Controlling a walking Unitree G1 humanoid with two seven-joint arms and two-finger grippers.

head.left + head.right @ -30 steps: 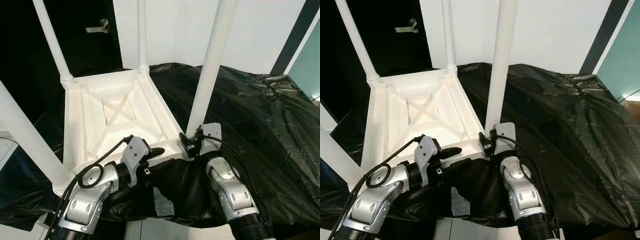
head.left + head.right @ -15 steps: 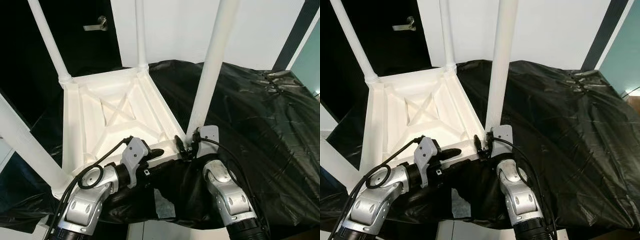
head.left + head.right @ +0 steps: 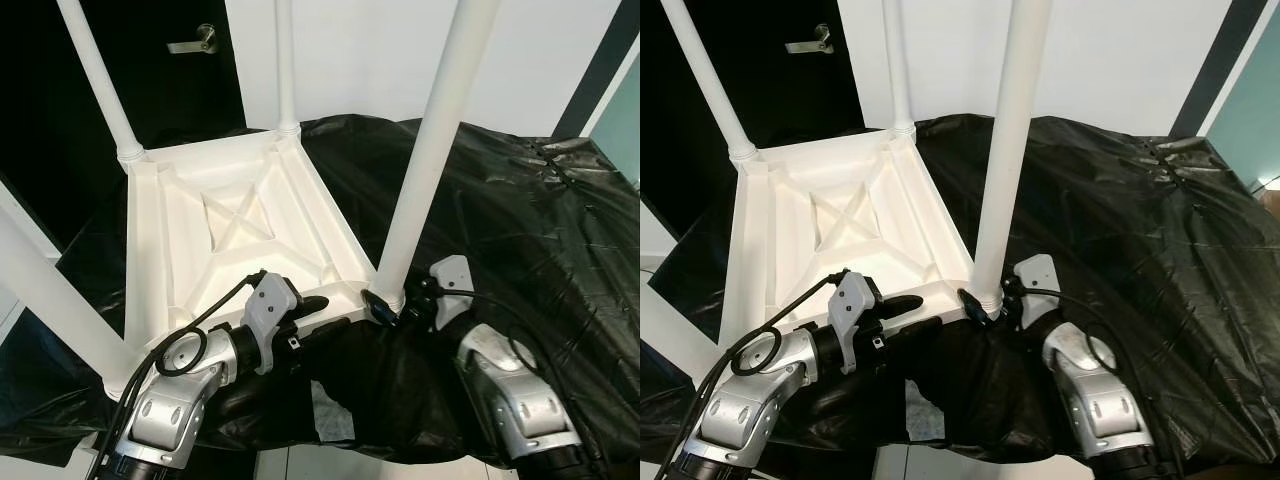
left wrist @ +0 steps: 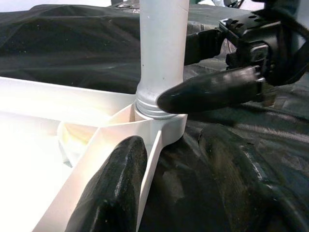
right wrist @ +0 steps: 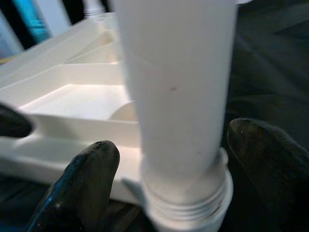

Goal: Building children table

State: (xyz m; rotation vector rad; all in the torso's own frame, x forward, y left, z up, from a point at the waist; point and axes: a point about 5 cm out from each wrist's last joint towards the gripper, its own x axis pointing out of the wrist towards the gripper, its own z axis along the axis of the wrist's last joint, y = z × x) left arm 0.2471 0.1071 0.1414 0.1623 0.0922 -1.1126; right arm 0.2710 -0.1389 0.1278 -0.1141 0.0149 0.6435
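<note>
White plastic children's table (image 3: 240, 235) is seen upside down on a black plastic sheet (image 3: 520, 220), its ribbed underside facing up. Four white legs are counted, all standing upright from the corners: the near right leg (image 3: 430, 160), the far right leg (image 3: 284, 60), the far left leg (image 3: 95, 75) and the near left leg (image 3: 45, 300).

Two grippers are in view. The right gripper (image 5: 169, 169) is placed at the base of the near right leg, where the leg meets its threaded collar (image 5: 188, 203). Its two black fingers (image 5: 79, 183) are spread apart, one on each side of the leg; whether they touch it cannot be told.

The left gripper (image 3: 305, 315) is set at the table's near rim (image 3: 335, 300), just left of that same corner. Its fingers (image 4: 113, 188) are apart, one inside the rim wall and one outside it above the sheet.

Behind the table a dark door (image 3: 140, 70) with one metal handle (image 3: 195, 42) is seen beside a white wall (image 3: 350, 60).
</note>
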